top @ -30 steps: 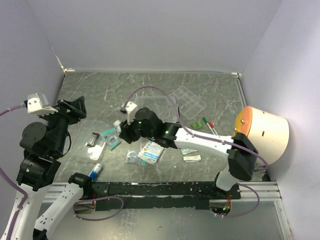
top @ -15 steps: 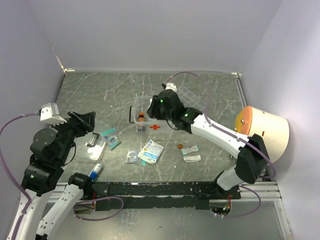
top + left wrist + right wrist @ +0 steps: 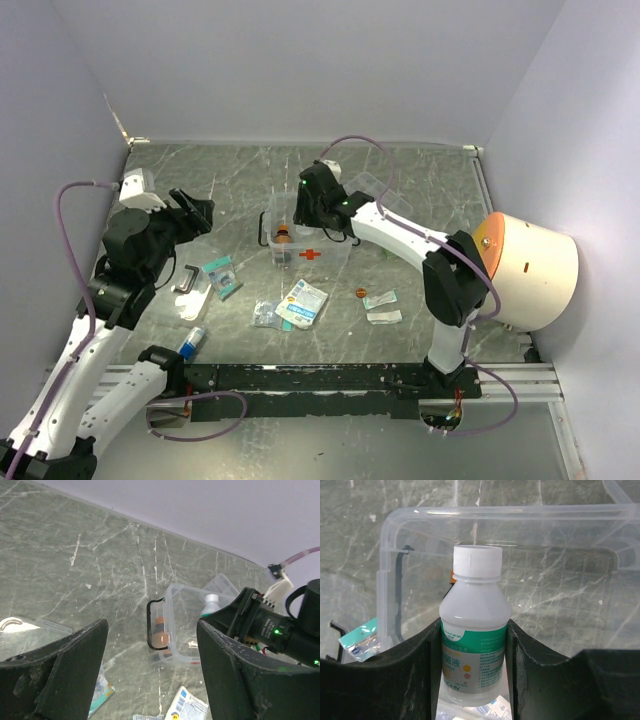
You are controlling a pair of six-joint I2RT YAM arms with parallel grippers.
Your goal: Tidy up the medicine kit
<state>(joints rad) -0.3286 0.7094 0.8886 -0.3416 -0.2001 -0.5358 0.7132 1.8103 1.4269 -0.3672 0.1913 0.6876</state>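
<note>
At the left, the left gripper (image 3: pixel 192 214) hangs with fingers spread and empty. Mid-table stands the medicine kit (image 3: pixel 330 250); over it the right gripper (image 3: pixel 318 205) clamps a white-capped bottle (image 3: pixel 474 645). Loading looks under way; the next move calls for lowering the bottle inside, then letting go.

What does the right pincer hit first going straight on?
The medicine kit: the white-capped bottle in the right pincer points into it, likely meeting its floor or far wall; depth unclear.
</note>
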